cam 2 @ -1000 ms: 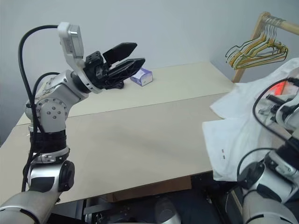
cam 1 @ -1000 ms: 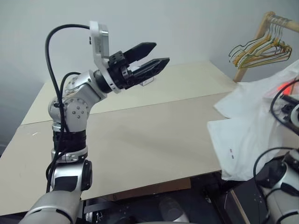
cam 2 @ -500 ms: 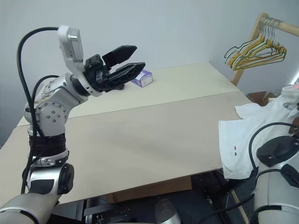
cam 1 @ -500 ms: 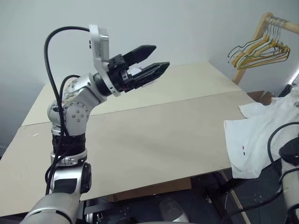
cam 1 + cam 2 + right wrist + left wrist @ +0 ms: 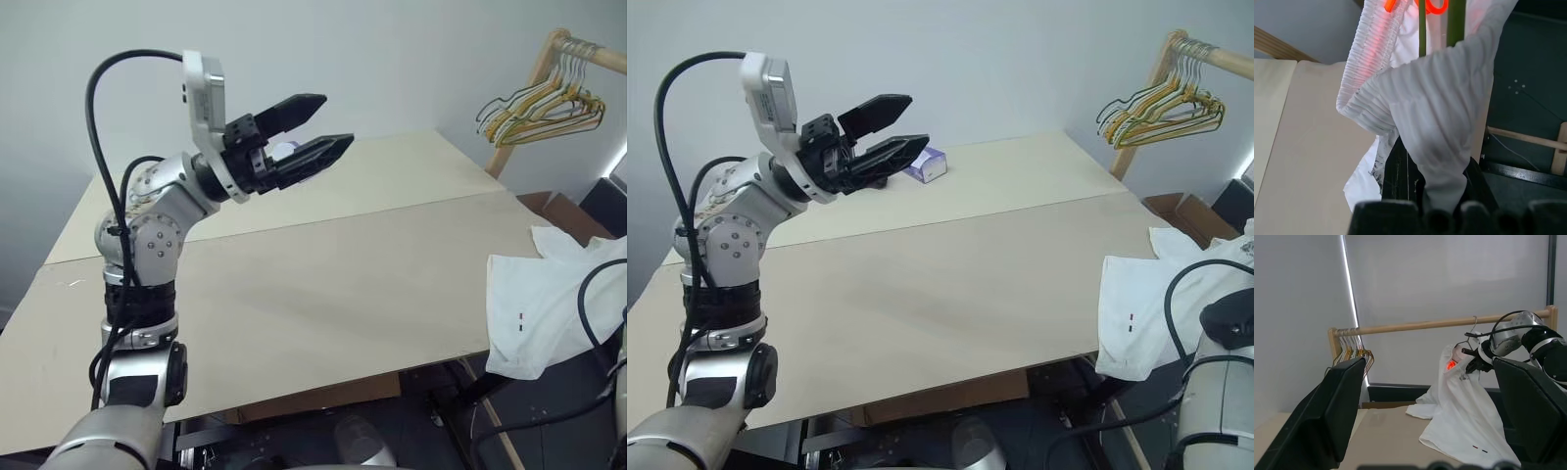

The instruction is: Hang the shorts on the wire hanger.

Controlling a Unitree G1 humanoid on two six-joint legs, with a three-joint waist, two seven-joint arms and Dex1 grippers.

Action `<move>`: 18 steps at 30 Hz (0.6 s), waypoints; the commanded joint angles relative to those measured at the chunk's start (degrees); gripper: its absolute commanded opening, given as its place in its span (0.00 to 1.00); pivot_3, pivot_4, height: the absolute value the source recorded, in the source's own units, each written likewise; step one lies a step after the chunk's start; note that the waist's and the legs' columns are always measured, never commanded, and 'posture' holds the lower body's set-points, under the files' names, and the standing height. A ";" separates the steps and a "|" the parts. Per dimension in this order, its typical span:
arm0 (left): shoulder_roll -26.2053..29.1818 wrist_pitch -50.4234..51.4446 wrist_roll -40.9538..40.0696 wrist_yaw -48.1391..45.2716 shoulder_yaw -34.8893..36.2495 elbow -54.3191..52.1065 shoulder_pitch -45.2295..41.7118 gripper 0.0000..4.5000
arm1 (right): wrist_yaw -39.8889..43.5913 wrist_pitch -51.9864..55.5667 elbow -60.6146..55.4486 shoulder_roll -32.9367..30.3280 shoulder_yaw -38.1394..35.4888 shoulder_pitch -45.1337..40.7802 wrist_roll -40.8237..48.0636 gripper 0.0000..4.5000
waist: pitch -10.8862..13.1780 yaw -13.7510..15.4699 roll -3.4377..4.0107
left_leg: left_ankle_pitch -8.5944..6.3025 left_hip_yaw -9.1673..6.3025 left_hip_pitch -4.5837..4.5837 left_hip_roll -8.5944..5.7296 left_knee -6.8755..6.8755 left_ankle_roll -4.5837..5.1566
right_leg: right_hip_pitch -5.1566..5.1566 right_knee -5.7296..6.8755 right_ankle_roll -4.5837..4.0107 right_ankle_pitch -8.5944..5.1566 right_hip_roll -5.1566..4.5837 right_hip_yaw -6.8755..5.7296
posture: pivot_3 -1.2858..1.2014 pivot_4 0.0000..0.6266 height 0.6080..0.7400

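Off table's right edge: right tool (image 5: 1469, 363) pinches shorts (image 5: 549, 304), hanger.

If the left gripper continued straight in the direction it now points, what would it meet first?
Probably the shorts held up by the right gripper, which lie ahead between the open left gripper's fingers; the wooden rack stands beyond. Depth is unclear.

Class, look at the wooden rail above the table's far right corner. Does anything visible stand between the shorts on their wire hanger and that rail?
Nothing visible does. In the left wrist view the right gripper holds the shorts and the wire hanger just below the wooden rail. The bunch of hangers sits at the rail's other end, leaving this stretch bare.
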 commanded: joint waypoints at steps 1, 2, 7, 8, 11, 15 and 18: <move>1.15 -1.49 0.17 -0.78 0.46 -0.67 -0.64 1.00 | 2.45 -0.30 -3.43 0.83 4.21 2.42 1.96 0.18 | 0.01 -0.02 -0.02 | 0.00 -0.01 -0.01 0.00 0.00 0.00 | 0.00 0.00 0.00 0.01 0.00 -0.01 | 0.32 0.00 1.00; 1.19 -1.45 0.14 -0.80 0.49 -0.67 -0.67 1.00 | 2.95 -0.34 -4.83 1.19 5.48 3.12 2.17 0.28 | 0.01 -0.04 -0.01 | 0.01 0.01 0.00 0.00 0.01 0.01 | 0.00 -0.01 0.02 0.02 0.00 0.01 | 0.32 0.00 1.00; 1.41 -1.19 -0.12 -0.93 0.52 -1.12 -0.61 1.00 | 4.69 -1.75 -13.50 2.83 12.56 7.18 1.37 0.64 | 0.00 0.07 0.14 | 0.01 0.04 0.02 0.00 0.02 0.03 | -0.02 0.00 0.06 0.03 -0.01 0.05 | 0.32 0.00 1.00; 1.42 -1.13 -0.14 -0.98 0.50 -1.18 -0.59 1.00 | 4.55 -1.85 -14.92 3.19 13.31 7.93 1.06 0.73 | 0.01 0.12 0.14 | 0.01 0.03 0.02 0.00 0.02 0.04 | -0.02 0.00 0.06 0.04 -0.01 0.05 | 0.32 0.00 1.00; 1.41 -1.05 -0.15 -1.23 0.32 -1.12 -0.77 1.00 | 3.92 -2.22 -19.80 4.47 15.63 10.17 0.14 0.91 | 0.01 0.15 0.13 | 0.02 -0.04 0.01 -0.01 0.03 0.05 | -0.10 -0.04 0.09 0.05 -0.01 0.05 | 0.32 0.00 1.00; 1.30 -0.89 -0.50 -1.41 0.22 -1.12 -0.87 1.00 | 0.51 -3.44 -26.37 7.26 17.75 13.02 -2.71 0.99 | -0.01 0.09 0.16 | 0.01 -0.06 0.06 -0.01 0.03 0.04 | -0.12 -0.05 0.11 0.07 -0.01 0.07 | 0.31 0.00 1.00; 1.17 -1.02 -0.37 -1.77 -0.07 -0.80 -0.90 1.00 | -3.21 -9.03 -31.36 9.48 20.96 16.71 -6.36 0.99 | -0.01 0.11 0.18 | 0.01 -0.11 0.08 -0.01 0.02 0.04 | -0.15 -0.03 0.11 0.07 -0.01 0.08 | 0.31 0.00 1.00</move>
